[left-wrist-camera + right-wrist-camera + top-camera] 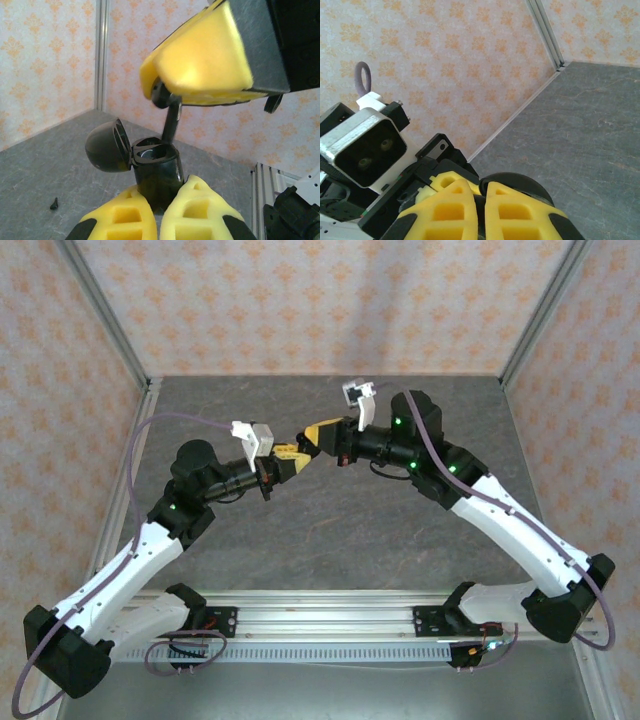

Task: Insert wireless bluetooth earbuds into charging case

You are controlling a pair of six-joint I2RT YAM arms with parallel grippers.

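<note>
Top external view: the left gripper (287,462) and right gripper (318,435) stood tip to tip mid-frame above the table (330,530). A slight misalignment could make them collide. Two arms were counted.

Left wrist view: the left gripper clamped one charging case (156,172) at bottom centre, its lid (102,150) open. The right gripper pinched one black earbud (170,117), stem at the case's opening. If tilted, the stem could catch the rim and slip free. One black speck (53,203) lay lower left.

Right wrist view: the right gripper's fingers (455,210) were closed before one dark rounded shape (520,185), which could not be identified.
</note>
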